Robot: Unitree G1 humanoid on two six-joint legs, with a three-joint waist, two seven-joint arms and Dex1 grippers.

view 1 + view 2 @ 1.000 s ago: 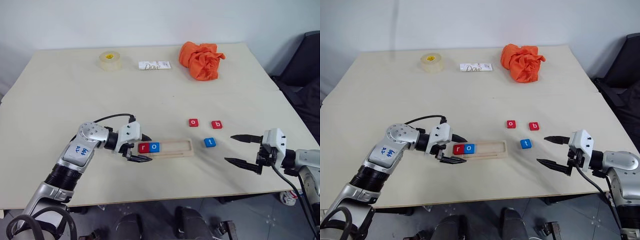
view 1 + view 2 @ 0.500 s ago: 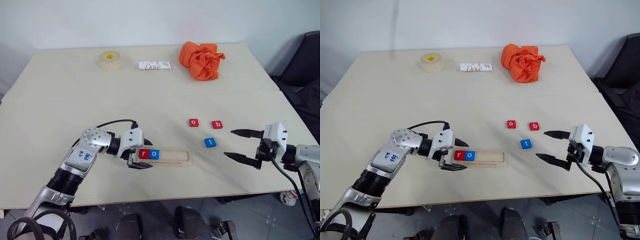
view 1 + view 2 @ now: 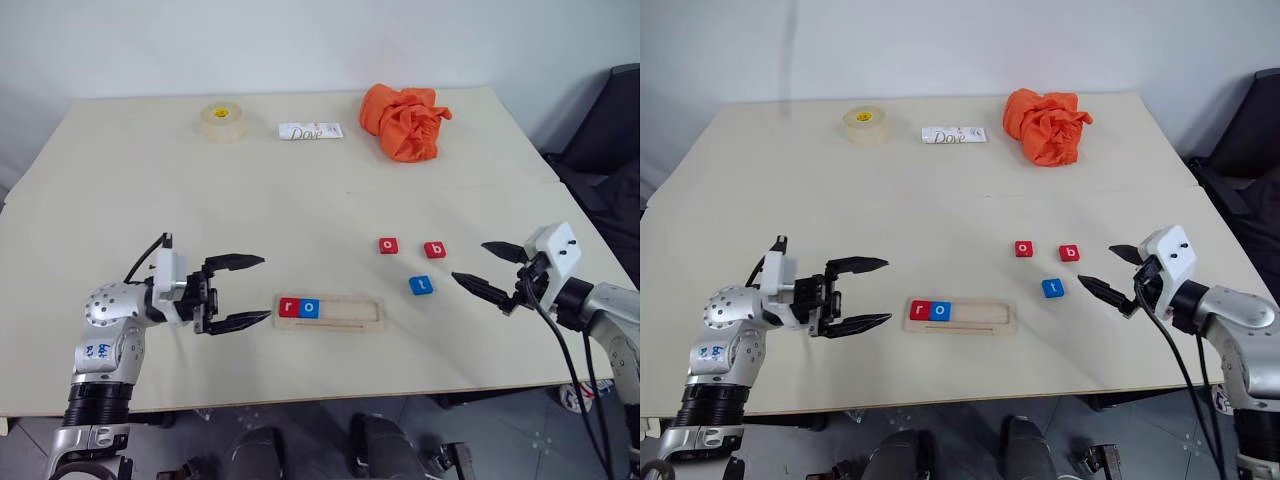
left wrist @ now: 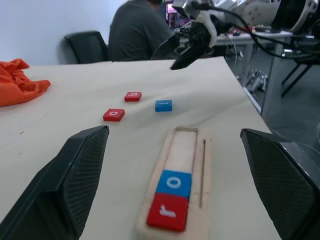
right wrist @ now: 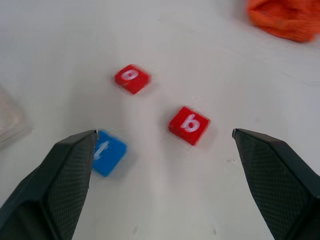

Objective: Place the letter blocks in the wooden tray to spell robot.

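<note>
with fingers spread and empty, the right end effector (image 3: pixel 487 268) should drop squarely over the red b block (image 3: pixel 434 250) on the tabletop (image 3: pixel 150 190), pinch its edges, then seat it beside the blue o (image 3: pixel 310 308) in the wooden tray (image 3: pixel 350 312).

Bare table (image 3: pixel 300 200) surrounds the loose letter blocks (image 3: pixel 420 285); tray (image 3: pixel 345 312) right half free.

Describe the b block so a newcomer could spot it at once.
Start at the wooden tray near the table's front edge, then look beyond its right end to three loose tiles. The b block is the rightmost, red like the o block beside it, unlike the blue t block.
</note>
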